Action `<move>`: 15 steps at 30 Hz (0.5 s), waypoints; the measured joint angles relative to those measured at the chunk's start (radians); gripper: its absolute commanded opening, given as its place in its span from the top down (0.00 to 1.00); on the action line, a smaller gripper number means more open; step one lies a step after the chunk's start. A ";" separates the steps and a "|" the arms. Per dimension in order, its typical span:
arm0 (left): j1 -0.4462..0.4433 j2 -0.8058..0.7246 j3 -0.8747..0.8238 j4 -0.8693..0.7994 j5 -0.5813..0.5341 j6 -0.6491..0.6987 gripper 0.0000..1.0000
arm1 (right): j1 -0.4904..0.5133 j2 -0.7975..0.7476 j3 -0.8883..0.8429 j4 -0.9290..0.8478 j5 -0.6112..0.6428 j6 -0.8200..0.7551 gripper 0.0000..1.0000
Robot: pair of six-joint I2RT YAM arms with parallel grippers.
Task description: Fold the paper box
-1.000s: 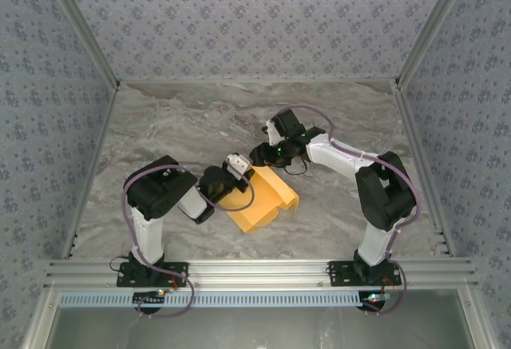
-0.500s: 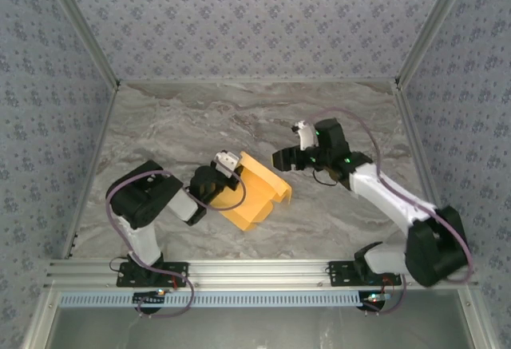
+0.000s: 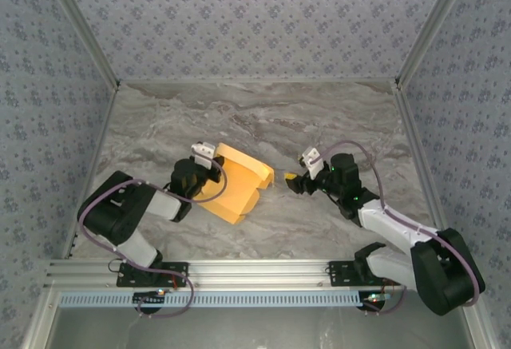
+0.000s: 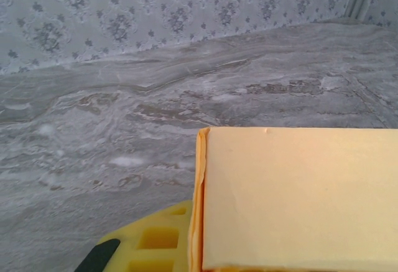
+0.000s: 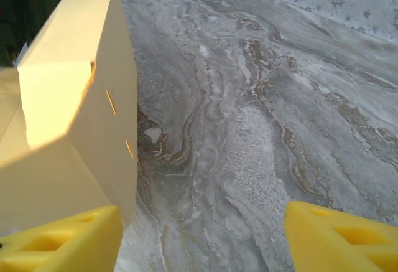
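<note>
left gripper clamped on paper box; right gripper free.
Box sits mid-table, just left of centre. The grip is on its 9 o'clock edge, probably to anchor it while panels get pushed. Right jaws are spread and empty, just off the box's 3 o'clock corner; looks lined up for a flap.
</note>
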 measured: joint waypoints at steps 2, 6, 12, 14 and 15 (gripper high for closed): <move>0.016 -0.023 -0.006 -0.020 0.016 -0.006 1.00 | 0.001 0.038 0.009 0.008 -0.042 -0.031 0.33; 0.022 -0.050 -0.010 -0.041 0.052 -0.016 1.00 | 0.061 0.123 0.046 0.025 -0.083 -0.095 0.34; 0.030 -0.054 -0.010 -0.047 0.065 -0.040 1.00 | 0.163 0.226 0.086 0.108 -0.072 -0.128 0.51; 0.030 -0.054 -0.010 -0.047 0.062 -0.045 1.00 | 0.178 0.238 0.092 0.126 -0.068 -0.124 0.52; 0.031 -0.054 -0.010 -0.047 0.060 -0.051 1.00 | 0.187 0.242 0.097 0.132 -0.062 -0.124 0.52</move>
